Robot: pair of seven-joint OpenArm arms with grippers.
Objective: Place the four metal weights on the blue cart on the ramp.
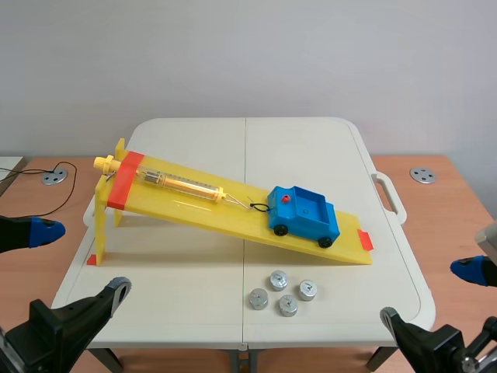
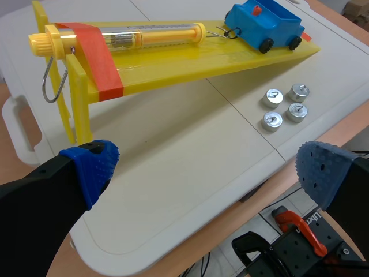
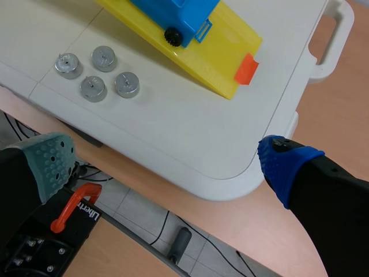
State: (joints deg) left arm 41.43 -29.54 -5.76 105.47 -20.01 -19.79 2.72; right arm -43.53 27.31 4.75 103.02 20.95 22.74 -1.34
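Several small round metal weights [image 1: 283, 293] lie in a cluster on the white table, just in front of the yellow ramp [image 1: 194, 206]. The blue cart [image 1: 303, 211] sits near the ramp's low right end, its tray empty. My left gripper [image 1: 78, 260] hangs open over the table's near left edge, far from the weights [image 2: 282, 105] and the cart [image 2: 262, 23]. My right gripper [image 1: 431, 294] is open over the near right corner; the weights [image 3: 98, 72] lie ahead of its left finger and the cart [image 3: 173, 14] farther ahead. Neither holds anything.
A yellow spring scale [image 1: 182, 184] lies on the ramp, hooked to the cart by a wire. The white table [image 1: 186, 311] has a handle [image 1: 388, 194] on its right side. Metal discs [image 1: 54, 176] [image 1: 423, 175] and a black cable rest on the wooden desk behind.
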